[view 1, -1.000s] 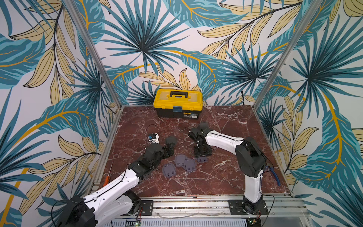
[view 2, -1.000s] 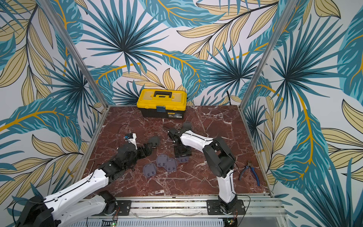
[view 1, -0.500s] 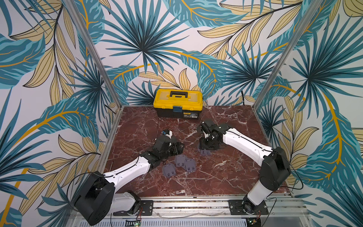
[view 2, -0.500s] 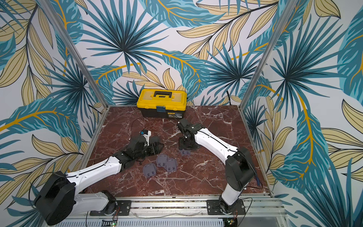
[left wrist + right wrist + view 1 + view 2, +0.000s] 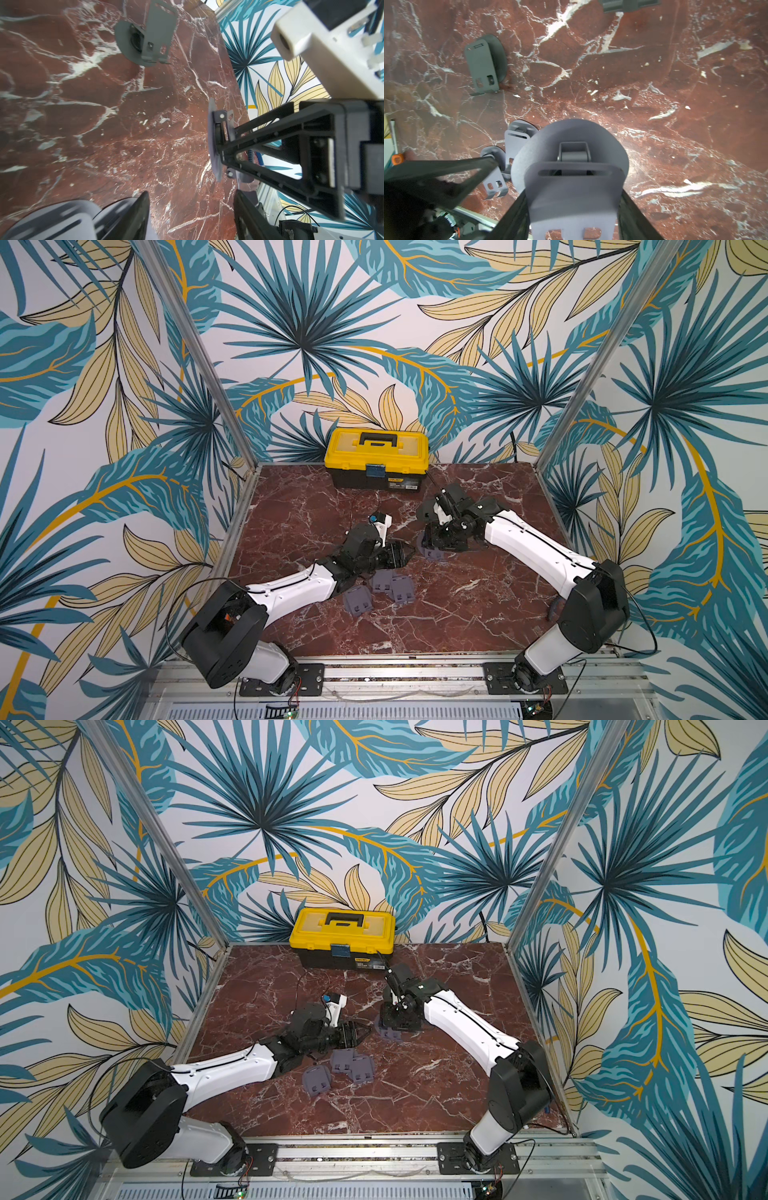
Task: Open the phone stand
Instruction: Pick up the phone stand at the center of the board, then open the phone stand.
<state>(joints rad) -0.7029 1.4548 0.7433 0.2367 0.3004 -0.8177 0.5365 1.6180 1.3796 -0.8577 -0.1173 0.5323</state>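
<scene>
phone stand (image 5: 571,187) pinched in right gripper (image 5: 574,209); left gripper (image 5: 191,207) parted, empty.

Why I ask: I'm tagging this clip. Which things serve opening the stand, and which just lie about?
In the job: held stand; right pincer, gripping it; left pincer, open, near it.
Lying about: five loose stands; toolbox.

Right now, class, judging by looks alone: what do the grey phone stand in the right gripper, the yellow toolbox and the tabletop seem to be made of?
The held phone stand: probably plastic, perhaps 3D-printed; matte grey, faintly grainy, with slots. The toolbox: likely moulded plastic; smooth yellow lid, black base and handle. The tabletop: looks like red-brown marble with white veins, though possibly a printed laminate.
</scene>
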